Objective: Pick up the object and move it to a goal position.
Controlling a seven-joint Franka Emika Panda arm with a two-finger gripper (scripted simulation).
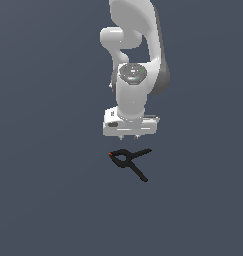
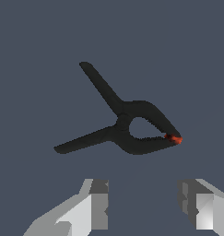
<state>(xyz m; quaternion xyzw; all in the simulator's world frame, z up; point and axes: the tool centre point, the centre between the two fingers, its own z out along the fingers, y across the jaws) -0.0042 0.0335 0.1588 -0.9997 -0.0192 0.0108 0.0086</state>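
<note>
The spring clamp (image 1: 129, 161) lies flat on the dark surface (image 1: 43, 190), just toward six o'clock of the pincer (image 1: 130, 135) in the exterior view, with its red tip (image 2: 174, 138) at the nine o'clock end. The pincer hangs spread and empty — nothing sits between its fingers (image 2: 98, 209). A good approach, I judge, brings it over the ring-like middle (not the thin handles) before it descends — the clamp is narrow enough to fit.

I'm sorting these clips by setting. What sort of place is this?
Most likely a bare simulated test scene, not a real room: a flat, featureless grey-blue floor, a smoothly rendered white arm with its open gripper, and one black spring clamp lying alone below it.
</note>
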